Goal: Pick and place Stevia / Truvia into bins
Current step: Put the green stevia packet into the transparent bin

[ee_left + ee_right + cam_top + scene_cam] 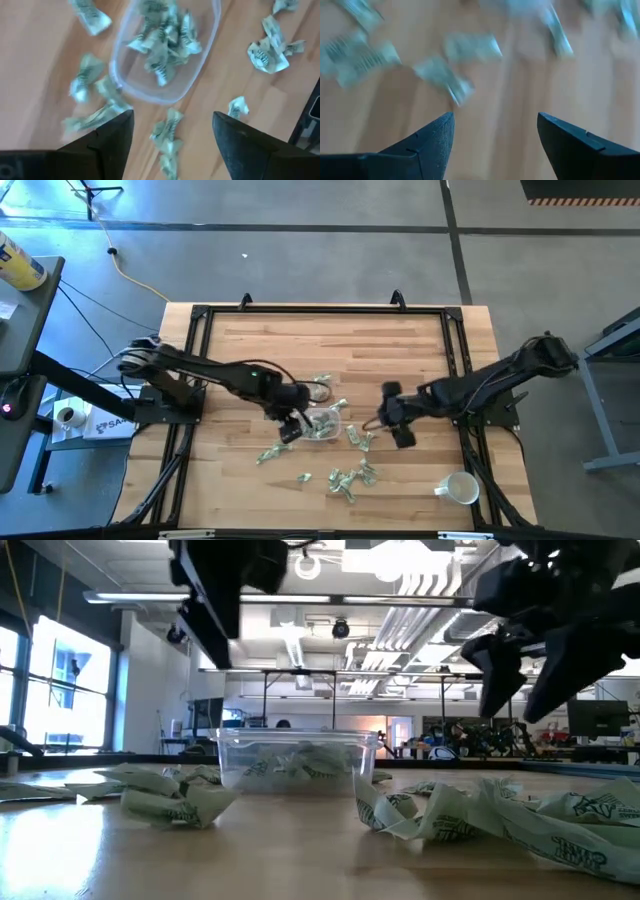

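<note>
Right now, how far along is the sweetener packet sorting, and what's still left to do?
Partly done. Several packets already lie in the clear tub. Nothing is in hand: the left gripper is open above the tub's edge, and the right gripper is open above the loose packets. Many more are scattered on the table around the tub.

A: Packets (162, 47)? Pale green and white, dark green print, crumpled; same colours on the ones scattered around the tub.
B: Tub (200, 70): clear, colourless plastic.
A: Bench (260, 345): light wood, plank stripes, black frame at the edges.
B: Mug (459, 488), far from the tub toward the right arm's side: plain white.
A: Left end effector (172, 145) and right end effector (495, 145): both black, matte fingers.
</note>
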